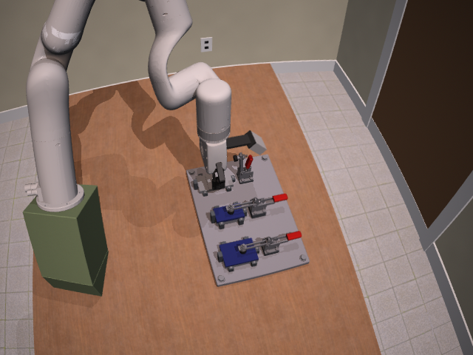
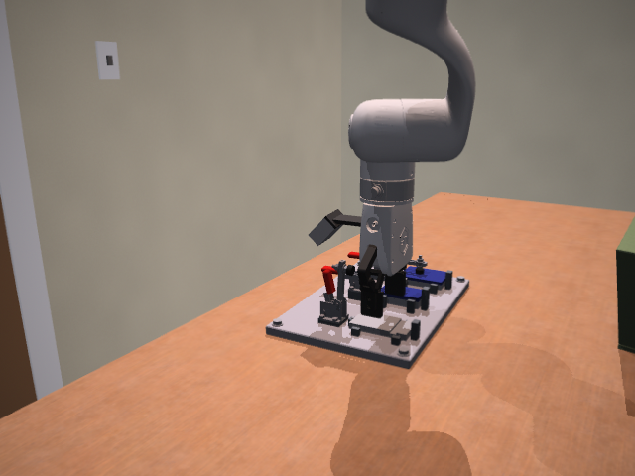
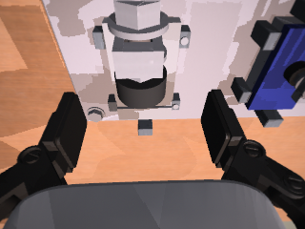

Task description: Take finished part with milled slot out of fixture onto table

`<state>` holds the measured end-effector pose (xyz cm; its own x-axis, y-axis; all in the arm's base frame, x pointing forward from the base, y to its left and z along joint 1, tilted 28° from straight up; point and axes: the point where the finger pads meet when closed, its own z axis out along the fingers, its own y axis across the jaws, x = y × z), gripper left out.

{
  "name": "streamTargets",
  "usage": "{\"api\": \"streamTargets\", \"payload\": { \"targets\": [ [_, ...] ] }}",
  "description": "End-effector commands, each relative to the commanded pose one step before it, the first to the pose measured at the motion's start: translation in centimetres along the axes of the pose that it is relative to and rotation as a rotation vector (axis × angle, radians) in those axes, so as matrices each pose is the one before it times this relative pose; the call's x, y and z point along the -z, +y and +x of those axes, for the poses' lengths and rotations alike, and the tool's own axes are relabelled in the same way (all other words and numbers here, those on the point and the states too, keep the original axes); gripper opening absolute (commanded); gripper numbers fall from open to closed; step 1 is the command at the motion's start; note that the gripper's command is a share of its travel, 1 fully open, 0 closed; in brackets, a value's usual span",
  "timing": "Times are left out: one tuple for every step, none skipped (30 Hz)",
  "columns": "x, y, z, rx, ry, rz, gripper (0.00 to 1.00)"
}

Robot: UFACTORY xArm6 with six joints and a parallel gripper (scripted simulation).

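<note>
Gripper (image 1: pixel 219 182) (image 2: pixel 383 295) (image 3: pixel 144 106) released and spread wide, fingers well apart and grasping nothing, pointed down over the end nest of the fixture plate (image 1: pixel 267 187) (image 2: pixel 303 317) (image 3: pixel 205 62). Beneath it, the finished part (image 1: pixel 204 188) (image 2: pixel 366 322) (image 3: pixel 172 62), pale metal, lying in that nest, with the slot showing toward one end in the exterior view. In the wrist view, much of its top hidden behind the raised clamp and its black tip. Exact seating on the pads too small to tell.

Beside that nest, the open clamp (image 1: pixel 244 175) (image 2: pixel 333 307), with arm up and red handle (image 1: pixel 249 161) (image 2: pixel 327 279) also raised, not pressing on the part.

Next along the plate, the middle blue blank (image 1: pixel 229 214) (image 2: pixel 402 293) (image 3: pixel 281 72), in its nest under the middle clamp (image 1: pixel 257 207), with bar lowered across and tip on the blue top. Beyond it, at the other end, the larger blue blank (image 1: pixel 239 252) (image 2: pixel 426 275), also in its nest, under the end clamp (image 1: pixel 270 245), likewise lowered. Red handles of both stretched outward, away from the blanks. Whole fixture plate flat on the wooden table (image 1: pixel 152 305) (image 2: pixel 154 410) (image 3: pixel 29 91), with the finished part not yet out on the wood
</note>
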<state>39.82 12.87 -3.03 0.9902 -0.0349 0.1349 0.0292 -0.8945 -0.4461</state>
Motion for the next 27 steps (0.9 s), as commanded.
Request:
{"api": "streamTargets", "payload": {
  "targets": [
    [0.061, -0.015, 0.109, 0.00034, 0.00249, 0.00002, 1.0],
    [0.0, 0.0, 0.0, 0.0, 0.0, 0.0, 1.0],
    [-0.009, 0.0, 0.0, 0.0, 0.0, 0.0, 1.0],
    [-0.014, 0.0, 0.0, 0.0, 0.0, 0.0, 1.0],
    [-0.02, 0.0, 0.0, 0.0, 0.0, 0.0, 1.0],
    [-0.026, 0.0, 0.0, 0.0, 0.0, 0.0, 1.0],
    [-0.033, 0.0, 0.0, 0.0, 0.0, 0.0, 1.0],
    [-0.04, 0.0, 0.0, 0.0, 0.0, 0.0, 1.0],
    [-0.048, 0.0, 0.0, 0.0, 0.0, 0.0, 1.0],
    [-0.055, 0.0, 0.0, 0.0, 0.0, 0.0, 1.0],
    [-0.062, 0.0, 0.0, 0.0, 0.0, 0.0, 1.0],
    [-0.069, 0.0, 0.0, 0.0, 0.0, -0.00001, 1.0],
    [-0.076, 0.0, 0.0, 0.0, 0.0, -0.00001, 1.0],
    [-0.083, 0.0, 0.001, 0.0, 0.0, 0.00001, 1.0],
    [-0.089, 0.0, 0.001, 0.0, 0.0, 0.00001, 1.0],
    [-0.094, 0.0, 0.0, 0.0, 0.0, 0.0, 1.0],
    [-0.099, 0.0, 0.0, 0.0, 0.0, -0.00001, 1.0],
    [0.0, 0.0, 0.0, 0.0, 0.0, 0.0, 1.0],
    [0.0, 0.0, 0.0, 0.0, 0.0, 0.0, 1.0],
    [-0.103, 0.0, 0.0, 0.0, 0.0, -0.00001, 1.0],
    [-0.107, 0.0, 0.001, 0.0, 0.0, 0.00001, 1.0],
    [-0.109, 0.0, 0.0, 0.0, 0.0, 0.0, 1.0],
    [-0.11, 0.0, 0.0, 0.0, 0.0, -0.00001, 1.0],
    [-0.111, 0.0, 0.0, 0.0, 0.0, -0.00001, 1.0],
    [-0.112, 0.0, 0.001, 0.0, 0.0, 0.00001, 1.0],
    [-0.111, 0.0, 0.001, 0.0, 0.0, 0.0, 1.0],
    [-0.109, 0.0, 0.0, 0.0, 0.0, -0.00001, 1.0]
  ]
}}
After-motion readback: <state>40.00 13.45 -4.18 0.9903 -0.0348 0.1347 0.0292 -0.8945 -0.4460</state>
